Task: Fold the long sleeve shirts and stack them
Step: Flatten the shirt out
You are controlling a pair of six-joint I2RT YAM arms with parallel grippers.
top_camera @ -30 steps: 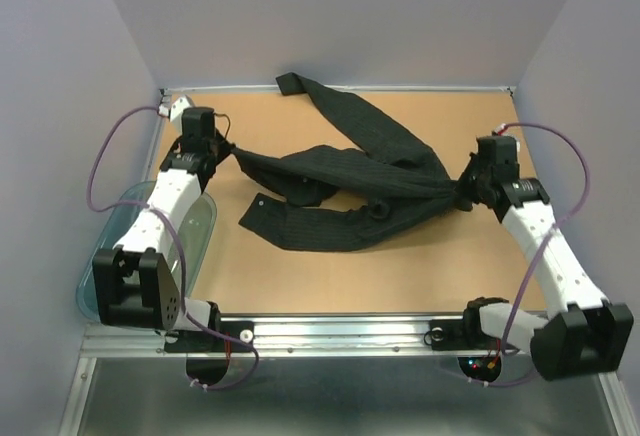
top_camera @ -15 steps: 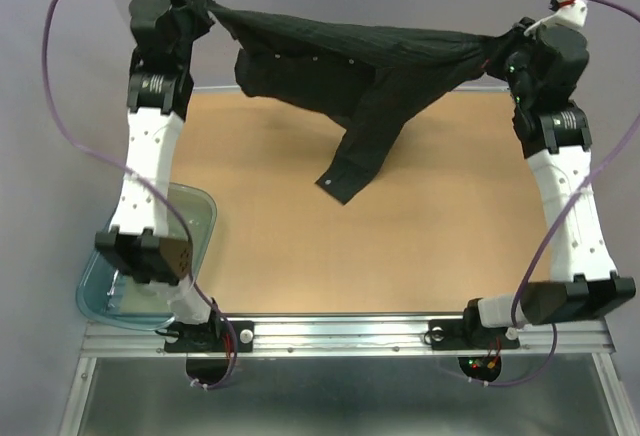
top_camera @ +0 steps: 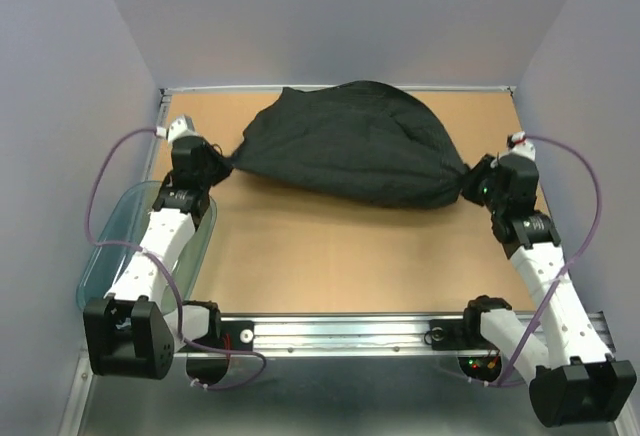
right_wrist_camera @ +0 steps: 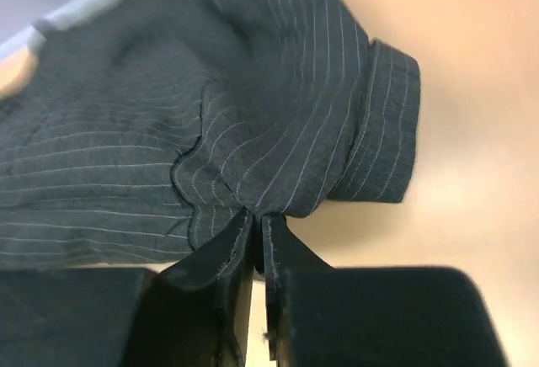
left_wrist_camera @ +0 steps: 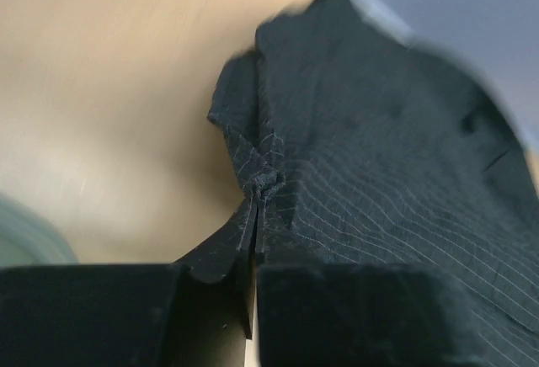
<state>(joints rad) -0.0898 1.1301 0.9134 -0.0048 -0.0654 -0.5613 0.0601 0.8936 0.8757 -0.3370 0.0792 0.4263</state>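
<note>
The black pinstriped long sleeve shirt [top_camera: 345,146] hangs billowed from both grippers over the far half of the table. My left gripper [top_camera: 222,161] is shut on the shirt's left edge, over the table. The left wrist view shows the cloth [left_wrist_camera: 370,156] bunched between the closed fingers [left_wrist_camera: 221,253]. My right gripper [top_camera: 468,184] is shut on the shirt's right edge. The right wrist view shows a cuffed sleeve end [right_wrist_camera: 383,131] beside the pinch point. Buttons, collar and label are hidden.
A translucent blue-grey plastic tub [top_camera: 110,256] sits off the table's left side, under the left arm. The brown table [top_camera: 350,256] has a raised rim at the back and a metal rail [top_camera: 340,334] along the front. Grey walls close in on three sides.
Both arms held the shirt stretched high above the table half a second ago. They have dropped down, and the shirt now hangs billowed over the table.
</note>
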